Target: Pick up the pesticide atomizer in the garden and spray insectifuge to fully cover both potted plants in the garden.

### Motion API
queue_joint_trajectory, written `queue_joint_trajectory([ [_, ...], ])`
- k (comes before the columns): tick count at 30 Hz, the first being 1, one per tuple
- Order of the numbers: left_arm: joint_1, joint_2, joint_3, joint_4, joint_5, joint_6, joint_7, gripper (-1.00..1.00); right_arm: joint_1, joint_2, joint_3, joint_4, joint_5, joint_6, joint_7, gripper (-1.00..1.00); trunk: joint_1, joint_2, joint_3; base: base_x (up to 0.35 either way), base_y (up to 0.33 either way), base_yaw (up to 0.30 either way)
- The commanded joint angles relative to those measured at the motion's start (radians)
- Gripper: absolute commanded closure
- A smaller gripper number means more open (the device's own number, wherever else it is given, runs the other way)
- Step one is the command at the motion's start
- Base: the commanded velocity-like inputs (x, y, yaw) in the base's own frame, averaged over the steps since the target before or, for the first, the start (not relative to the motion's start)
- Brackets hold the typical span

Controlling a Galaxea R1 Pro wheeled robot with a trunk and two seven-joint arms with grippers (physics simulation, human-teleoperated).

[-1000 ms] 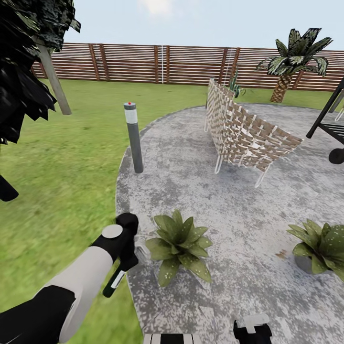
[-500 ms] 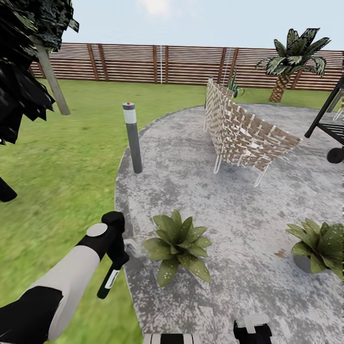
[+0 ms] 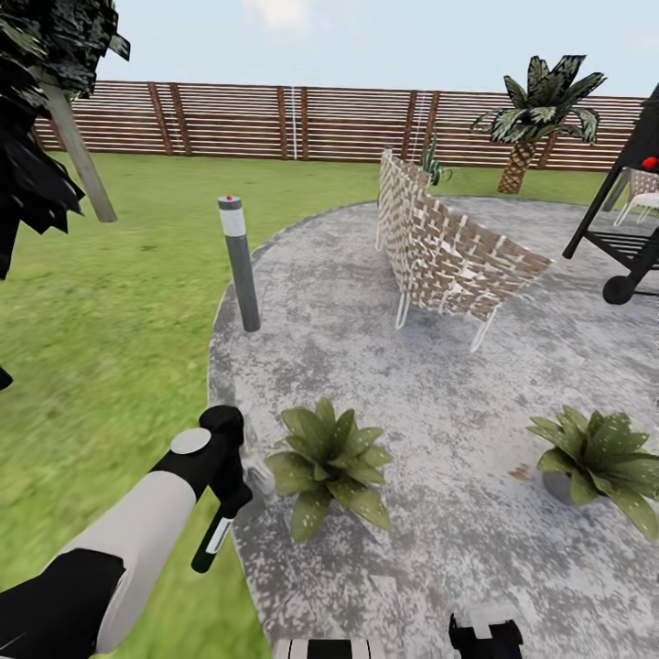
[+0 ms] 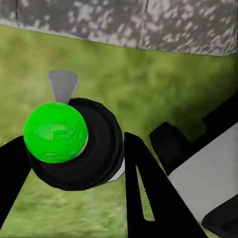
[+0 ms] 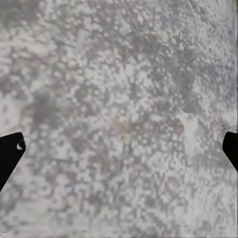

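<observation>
My left gripper (image 3: pixel 234 494) is shut on the pesticide atomizer (image 3: pixel 212 538), a slim dark bottle with a white label that hangs tilted over the patio's edge. Its whitish trigger head (image 3: pixel 260 477) points at the nearer potted plant (image 3: pixel 326 462), a short gap away. In the left wrist view the atomizer (image 4: pixel 84 148) sits between black fingers (image 4: pixel 148 193), with a green cap and a grey nozzle. The second potted plant (image 3: pixel 595 453) stands at the right on the paving. My right gripper (image 3: pixel 485 633) is low at the frame's edge, and its wrist view has it (image 5: pixel 119 148) open over bare paving.
A grey bollard lamp (image 3: pixel 238 265) stands at the patio's left rim. A woven chair (image 3: pixel 448 252) is behind the plants, a black frame on wheels (image 3: pixel 627 243) at far right. Lawn (image 3: pixel 101 348) spreads left; a tree trunk (image 3: pixel 78 156), palm (image 3: pixel 531 105) and slatted fence (image 3: pixel 302 124) lie beyond.
The whole picture has slid a little left, so the camera has turned right. My left arm still holds the atomizer at about the same spot beside the nearer plant.
</observation>
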Motion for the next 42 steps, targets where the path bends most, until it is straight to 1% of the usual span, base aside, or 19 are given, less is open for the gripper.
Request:
queue_joint_trajectory([
  [1, -0.001, -0.001, -0.001, -0.001, -0.009, 0.011, -0.01, 1.0, 0.0, -0.001, -0.005, 0.0, 0.008, -0.002, -0.004, -1.0, -0.001, 0.0, -0.001, -0.318, -0.034, 0.0],
  [6, -0.001, -0.004, -0.002, 0.0, -0.009, 0.011, -0.01, 1.0, -0.001, -0.002, -0.005, 0.0, 0.007, -0.004, -0.005, -1.0, -0.001, 0.0, -0.001, -0.183, 0.251, -0.034],
  [15, -0.001, -0.001, 0.003, 0.001, -0.009, 0.011, -0.01, 1.0, -0.001, -0.002, -0.005, 0.0, 0.007, -0.004, -0.005, -1.0, -0.001, 0.0, -0.001, 0.004, 0.334, -0.248],
  [19, -0.001, -0.001, 0.003, 0.0, -0.009, 0.011, -0.01, 1.0, 0.0, -0.003, -0.005, 0.001, 0.008, -0.004, -0.005, -1.0, -0.001, 0.0, -0.001, 0.184, 0.297, -0.108],
  [23, -0.001, -0.004, -0.005, 0.0, -0.008, 0.011, -0.01, 1.0, 0.0, -0.003, -0.005, 0.002, 0.009, -0.004, -0.005, -1.0, -0.001, 0.0, -0.001, 0.239, 0.265, -0.006],
  [27, -0.001, -0.005, -0.006, -0.001, -0.008, 0.011, -0.01, 1.0, 0.0, 0.001, -0.005, 0.0, 0.007, -0.004, -0.005, -1.0, -0.001, 0.0, -0.001, 0.277, 0.206, 0.0],
  [34, -0.001, -0.006, -0.009, -0.002, -0.011, 0.011, -0.01, 1.0, 0.0, -0.001, -0.005, 0.0, 0.007, -0.004, -0.005, -1.0, -0.001, 0.0, 0.005, 0.041, 0.318, -0.254],
  [37, -0.001, -0.009, -0.011, -0.003, -0.012, 0.01, -0.01, 1.0, 0.0, -0.001, -0.005, 0.0, 0.007, -0.004, -0.005, -1.0, -0.001, 0.0, 0.007, 0.211, 0.155, -0.267],
  [39, -0.001, -0.01, -0.02, -0.002, -0.022, 0.008, -0.01, 1.0, 0.0, -0.001, -0.005, 0.001, 0.007, -0.004, -0.005, -1.0, -0.001, 0.0, 0.009, 0.12, 0.042, -0.267],
  [42, -0.002, -0.016, -0.051, -0.001, -0.034, 0.008, -0.01, 1.0, 0.0, -0.001, -0.005, 0.001, 0.007, -0.004, -0.005, -1.0, -0.001, 0.0, 0.011, 0.031, 0.011, -0.267],
])
